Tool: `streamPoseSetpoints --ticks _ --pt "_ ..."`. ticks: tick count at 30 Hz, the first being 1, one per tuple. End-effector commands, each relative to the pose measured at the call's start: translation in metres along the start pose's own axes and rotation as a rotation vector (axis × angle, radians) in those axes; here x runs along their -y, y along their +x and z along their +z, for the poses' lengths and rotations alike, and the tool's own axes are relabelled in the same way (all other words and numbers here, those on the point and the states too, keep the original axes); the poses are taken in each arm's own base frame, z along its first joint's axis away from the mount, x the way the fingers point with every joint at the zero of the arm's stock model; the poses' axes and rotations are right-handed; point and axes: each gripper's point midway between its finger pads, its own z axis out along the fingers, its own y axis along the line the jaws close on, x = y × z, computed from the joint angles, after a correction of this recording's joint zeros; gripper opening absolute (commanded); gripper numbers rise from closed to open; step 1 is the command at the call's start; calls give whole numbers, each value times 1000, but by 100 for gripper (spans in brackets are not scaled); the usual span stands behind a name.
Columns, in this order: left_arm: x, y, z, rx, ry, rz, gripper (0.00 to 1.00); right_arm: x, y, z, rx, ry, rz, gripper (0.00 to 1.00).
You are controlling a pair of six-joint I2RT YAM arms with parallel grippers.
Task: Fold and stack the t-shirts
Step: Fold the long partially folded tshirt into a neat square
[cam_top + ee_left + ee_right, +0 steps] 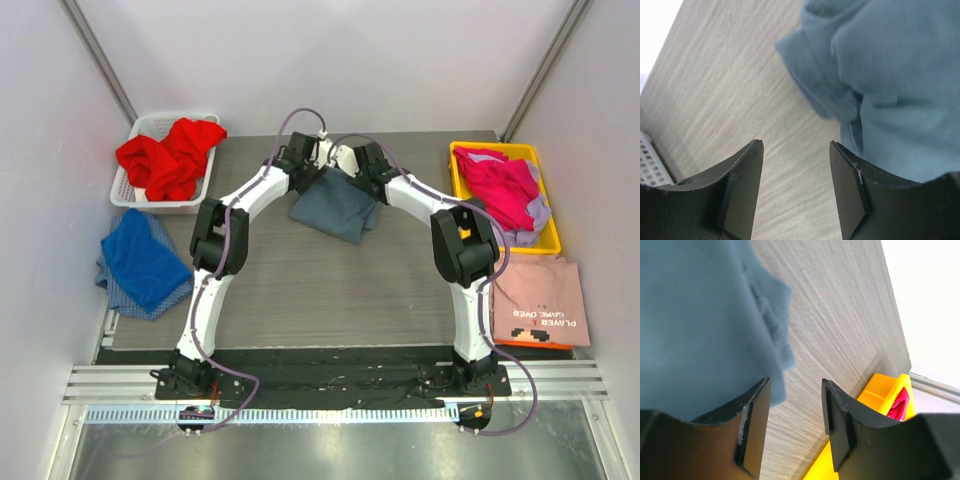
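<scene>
- Item in hand: slate blue-grey t-shirt [335, 208], bunched in the upper middle of the overhead frame on the table [330, 290], not yet flat
- Left gripper [796, 150]: my jaws stand parted with bare table between them; the cloth fills the upper right of the left wrist frame, clear of both fingers
- Right gripper [795, 385]: jaws likewise parted and empty; the cloth fills the left of that frame, just beside one finger [752, 425]
- Other stock: red t-shirt [170, 155] in white basket [150, 125], upper left; royal blue t-shirt [140, 258] below it; magenta t-shirt [500, 185] in yellow bin [490, 148], upper right; pale pink t-shirt [540, 300], folded, below
- Method, my judgement: pinch a single layer at each side, draw the edges apart until the bundle spreads, then fold; a grab into the lump risks doubled cloth
</scene>
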Motion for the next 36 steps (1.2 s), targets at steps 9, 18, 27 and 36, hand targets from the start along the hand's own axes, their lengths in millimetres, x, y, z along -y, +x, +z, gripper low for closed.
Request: streamPoseSetpoints --ticks 9,18,27,36 --pt "-33 -74 -76 218 4 -109 59 35 -18 -18 77 90 124 54" --pt "-4 -92 -61 256 160 -157 63 23 -18 -33 129 45 197 55" --pt "17 -85 1 247 176 -175 66 14 -16 -35 139 21 224 56" --pt "42 -60 57 173 109 -117 70 0 -19 -31 166 -25 251 56"
